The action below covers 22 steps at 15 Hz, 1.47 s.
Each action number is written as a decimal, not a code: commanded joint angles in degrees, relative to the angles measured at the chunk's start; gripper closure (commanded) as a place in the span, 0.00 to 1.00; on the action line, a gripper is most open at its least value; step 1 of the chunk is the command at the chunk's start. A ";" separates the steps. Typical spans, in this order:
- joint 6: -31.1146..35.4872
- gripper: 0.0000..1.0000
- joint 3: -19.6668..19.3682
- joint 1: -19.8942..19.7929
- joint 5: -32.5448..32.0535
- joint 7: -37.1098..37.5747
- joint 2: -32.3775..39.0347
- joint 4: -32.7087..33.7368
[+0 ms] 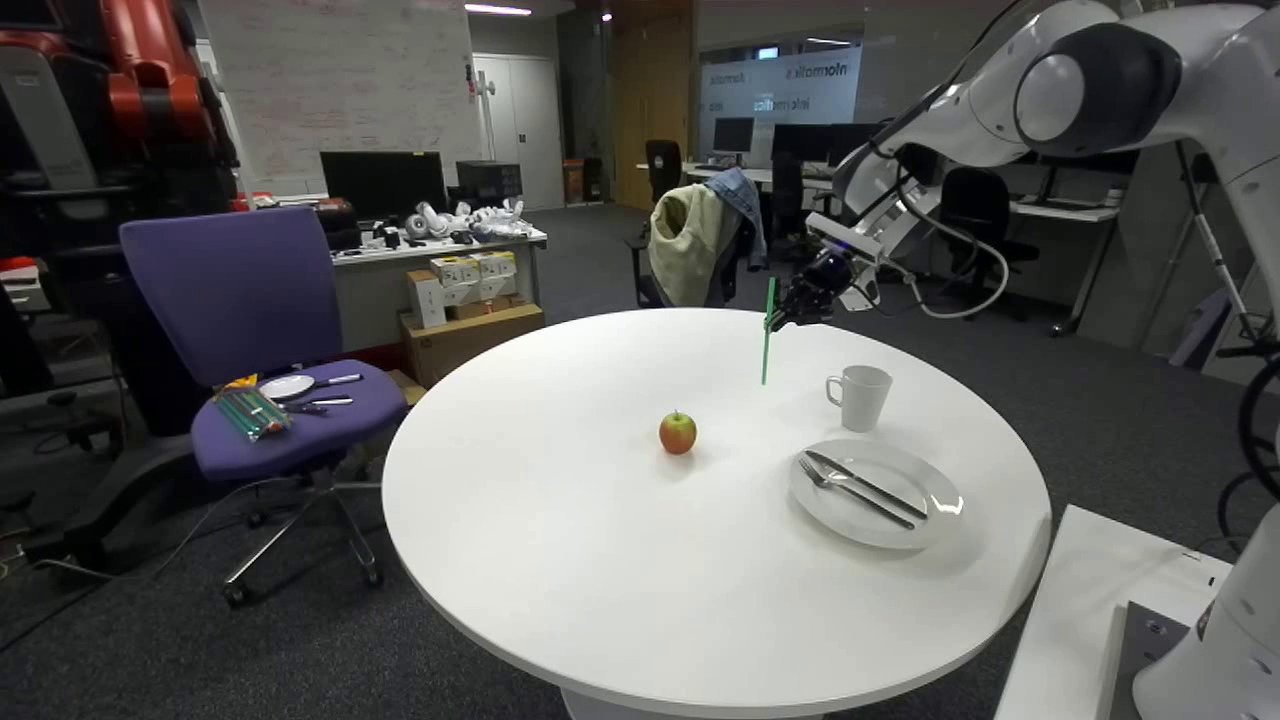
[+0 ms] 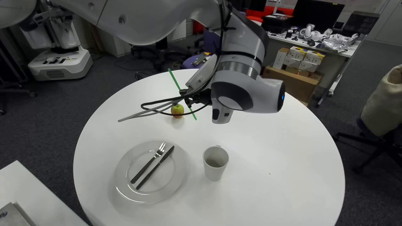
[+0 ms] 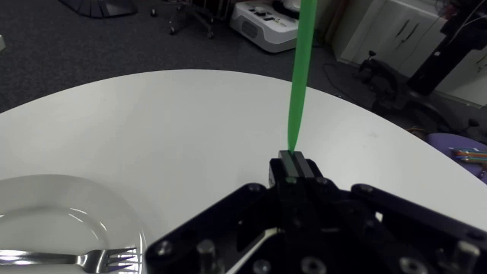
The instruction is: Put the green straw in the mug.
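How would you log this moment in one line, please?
hand: shut; green straw: gripped, outside mug; mug: upright on table; apple: on table; insertion: not yet done

Your arm [image 1: 1110, 85] arches across the upper right of an exterior view, high above its base [image 1: 1225, 630], then bends and slopes down to the wrist [image 2: 238, 84]. At the wrist's rounded end a small blue light [image 2: 283, 96] glows. A pale cable [image 1: 1004, 275] loops loosely out behind the wrist. From there your black gripper [image 3: 292, 153] reaches forward and tilts downward, its tips lower than the wrist, held up in the air. In the wrist view it comes in from the bottom, its dark links spread to both sides, while the two pads [image 3: 305, 167] lie side by side, pinched tightly together.
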 commanded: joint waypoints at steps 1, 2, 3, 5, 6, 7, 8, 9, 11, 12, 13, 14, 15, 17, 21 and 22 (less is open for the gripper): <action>-5.67 1.00 -0.96 -1.94 4.09 6.25 2.06 3.86; -6.39 1.00 -1.34 -2.19 4.79 8.47 2.34 4.27; -6.83 1.00 -1.78 -2.54 5.82 11.01 2.54 4.44; -7.26 1.00 -2.48 -3.17 7.23 14.81 2.76 4.90; -7.10 1.00 -3.03 -3.32 7.46 16.48 2.59 4.97; -6.94 1.00 -3.39 -3.57 7.60 17.75 2.68 5.21; -6.82 1.00 -3.79 -3.85 7.62 18.98 2.55 5.19; -6.86 1.00 -4.20 -4.23 7.63 19.97 2.67 5.44; -6.94 1.00 -4.69 -5.03 7.72 21.51 2.78 5.66; -7.11 1.00 -4.80 -5.50 7.91 22.06 2.78 5.64; -7.15 1.00 -4.88 -5.91 7.99 22.55 2.89 5.71; -7.19 1.00 -4.98 -6.27 7.88 22.93 2.88 5.70; -7.07 1.00 -5.03 -6.72 7.82 23.19 2.97 5.68; -7.10 1.00 -5.02 -7.50 7.74 23.73 3.12 5.66; -7.22 1.00 -4.98 -8.62 7.36 24.21 3.01 5.71; -7.21 1.00 -5.01 -8.86 7.29 24.28 2.91 5.66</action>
